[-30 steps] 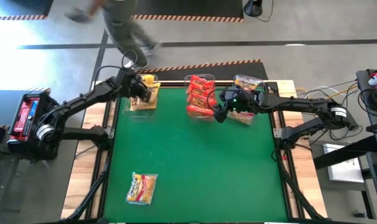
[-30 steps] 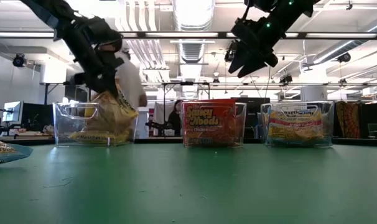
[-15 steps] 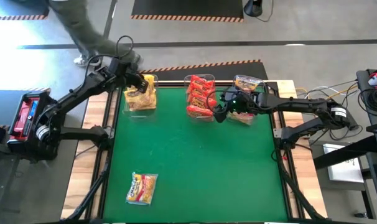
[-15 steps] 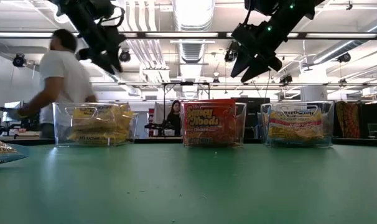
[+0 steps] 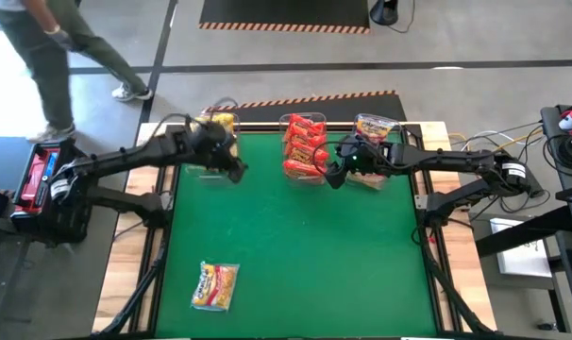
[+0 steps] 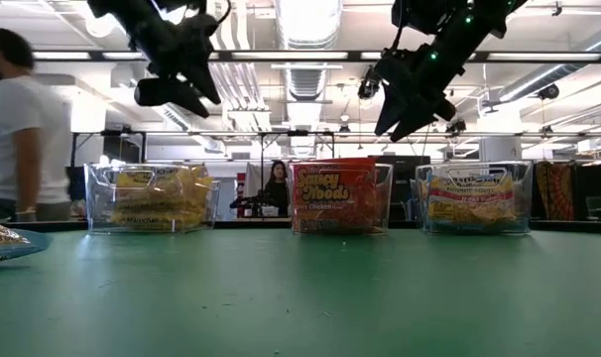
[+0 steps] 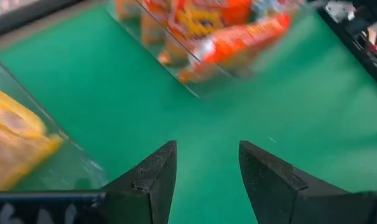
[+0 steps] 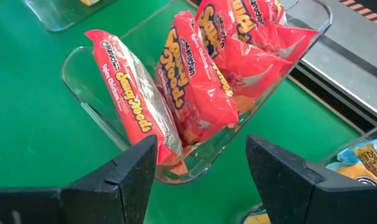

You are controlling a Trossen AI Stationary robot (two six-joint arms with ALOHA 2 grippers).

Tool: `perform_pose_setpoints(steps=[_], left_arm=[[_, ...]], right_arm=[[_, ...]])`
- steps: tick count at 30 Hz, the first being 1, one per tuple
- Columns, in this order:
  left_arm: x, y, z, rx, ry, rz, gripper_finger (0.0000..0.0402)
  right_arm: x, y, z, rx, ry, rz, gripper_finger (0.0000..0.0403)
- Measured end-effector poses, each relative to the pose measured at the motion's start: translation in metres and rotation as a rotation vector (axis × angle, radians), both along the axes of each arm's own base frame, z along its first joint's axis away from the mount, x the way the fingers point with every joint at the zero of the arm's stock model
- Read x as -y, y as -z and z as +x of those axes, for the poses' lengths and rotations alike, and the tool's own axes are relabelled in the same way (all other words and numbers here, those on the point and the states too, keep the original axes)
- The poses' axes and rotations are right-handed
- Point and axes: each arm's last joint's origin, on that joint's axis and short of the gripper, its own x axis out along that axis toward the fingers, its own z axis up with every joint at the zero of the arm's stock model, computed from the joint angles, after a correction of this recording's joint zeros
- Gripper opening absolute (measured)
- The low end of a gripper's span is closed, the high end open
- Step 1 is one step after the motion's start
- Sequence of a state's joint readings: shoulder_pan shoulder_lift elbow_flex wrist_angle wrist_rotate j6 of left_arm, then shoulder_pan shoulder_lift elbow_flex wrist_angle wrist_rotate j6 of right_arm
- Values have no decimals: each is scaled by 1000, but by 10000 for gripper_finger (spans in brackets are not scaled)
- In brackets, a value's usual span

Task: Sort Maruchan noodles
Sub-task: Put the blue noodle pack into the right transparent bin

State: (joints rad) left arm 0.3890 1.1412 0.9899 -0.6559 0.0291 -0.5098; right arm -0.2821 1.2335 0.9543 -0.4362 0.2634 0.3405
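Three clear bins along the table's (image 5: 295, 246) 12 o'clock edge: yellow bin (image 6: 150, 196) at about 11, red bin (image 5: 303, 146) at 12, pale bin (image 6: 474, 196) at 1. Each holds packets of one kind: yellow packets (image 6: 154, 195), red packets (image 8: 195, 93), pale packets (image 6: 469, 198). One loose packet (image 5: 216, 285) lies flat at 7 o'clock near the front edge, well apart from the bins; the low view catches only its edge.

Left gripper (image 7: 204, 165) is spread and empty, up in the air just beside the yellow bin on its table side. Right gripper (image 8: 201, 155) is spread and empty too, hovering between the red and pale bins, red packets right ahead of it. A person (image 6: 18, 139) walks past beyond the table.

Judgement: only the loose packet is left to sort; it looks yellow-orange with blue edges, so likely the pale bin.

Risks:
- The packet is flat and crinkly, so the fingers could slide over it or push it off the near edge instead of pinching it.
- The pale bin looks full; a drop could catch the rim and spill out.
- The left arm could clip the bin wall on leaving and shift it.
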Motion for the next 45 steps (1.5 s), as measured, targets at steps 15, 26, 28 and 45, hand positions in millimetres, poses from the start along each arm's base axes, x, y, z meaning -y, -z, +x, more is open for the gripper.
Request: perform_pose_setpoints(steps=[15,26,28,45], left_arm=[[131,21,15,-77,-158,-327,155],[222,53,-10,-326,-325,-599,156],[232,58,-14,-350,-350,-607,156],[268,103,-7,-584,-379,-635,155]], right_arm=[[0,0,0,0,0,0,233],[0,0,0,1,0,0,233],[0,0,0,1,-1,0,233],[0,0,0,1,-1,0,233]])
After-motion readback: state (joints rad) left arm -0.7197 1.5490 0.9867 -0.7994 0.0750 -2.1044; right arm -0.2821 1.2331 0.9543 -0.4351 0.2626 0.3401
